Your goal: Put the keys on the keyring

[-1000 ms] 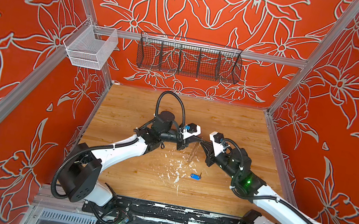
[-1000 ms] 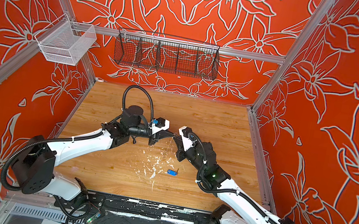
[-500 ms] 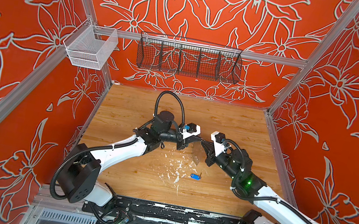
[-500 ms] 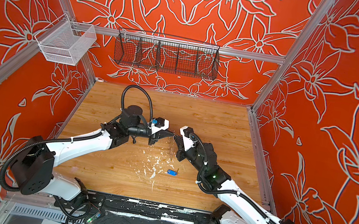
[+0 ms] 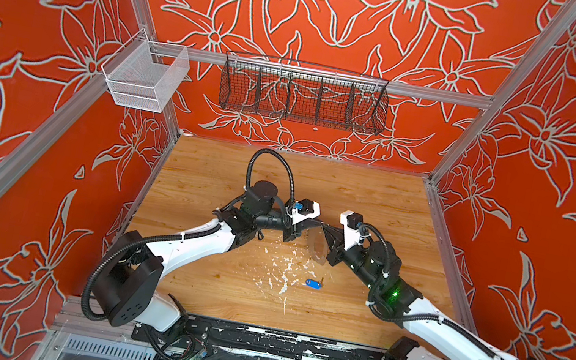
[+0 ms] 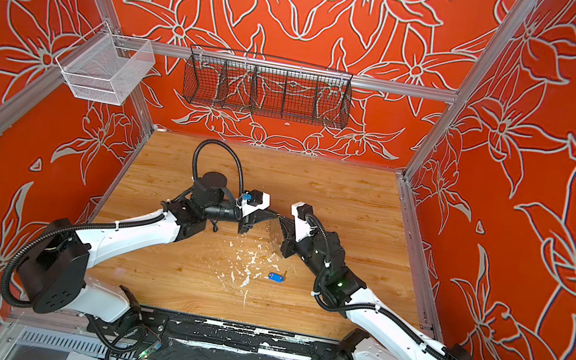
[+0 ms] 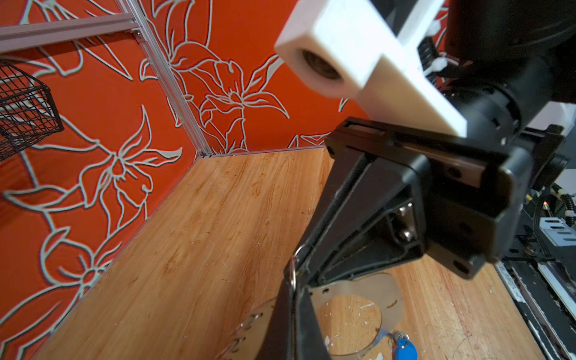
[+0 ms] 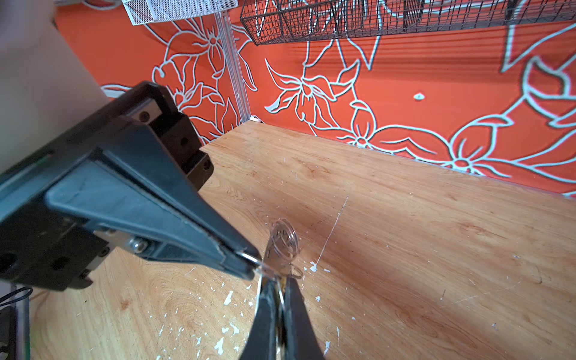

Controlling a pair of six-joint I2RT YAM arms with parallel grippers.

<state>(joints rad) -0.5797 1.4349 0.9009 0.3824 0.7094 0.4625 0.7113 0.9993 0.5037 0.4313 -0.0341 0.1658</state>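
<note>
Inside my right gripper, clenched tight, I'm holding a thin metal wire loop. Just beside it, my left gripper is pinching shut on a thin metal wire loop. Below both, well apart, the small blue-oval-tagged metal key is lying on the wooden table.

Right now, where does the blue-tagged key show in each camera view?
In a top view: blue-tagged key on the wooden floor, front of centre.
In a top view: blue-tagged key, same spot.
Left wrist: blue-tagged key at the bottom edge, just past the keyring.
Right wrist: not in it.
Shared landmark: black wire basket on the back wall.
</note>
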